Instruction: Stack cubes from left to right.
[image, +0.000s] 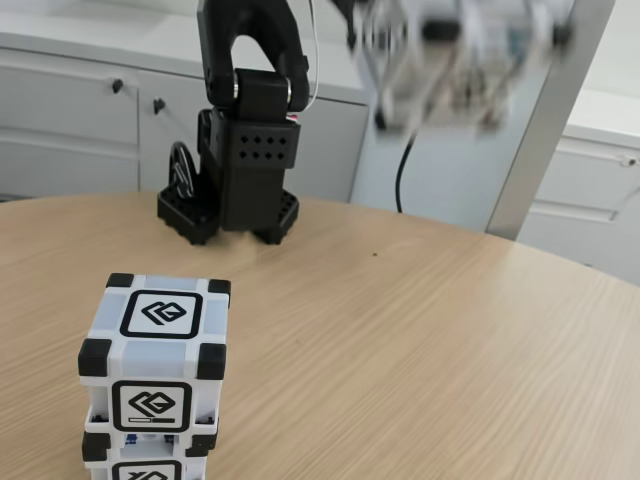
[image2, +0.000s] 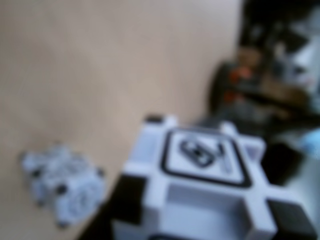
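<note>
Blurred white cube (image2: 200, 190) with black corners fills the wrist view, grasped by the hand (image: 450, 60).

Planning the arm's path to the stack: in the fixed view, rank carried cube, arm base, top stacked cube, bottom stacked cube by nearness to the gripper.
1. Carried cube, in the gripper, top right, blurred.
2. Arm base, back left.
3. Top stacked cube, front left.
4. Bottom stacked cube, beneath it, at the bottom edge.
</note>
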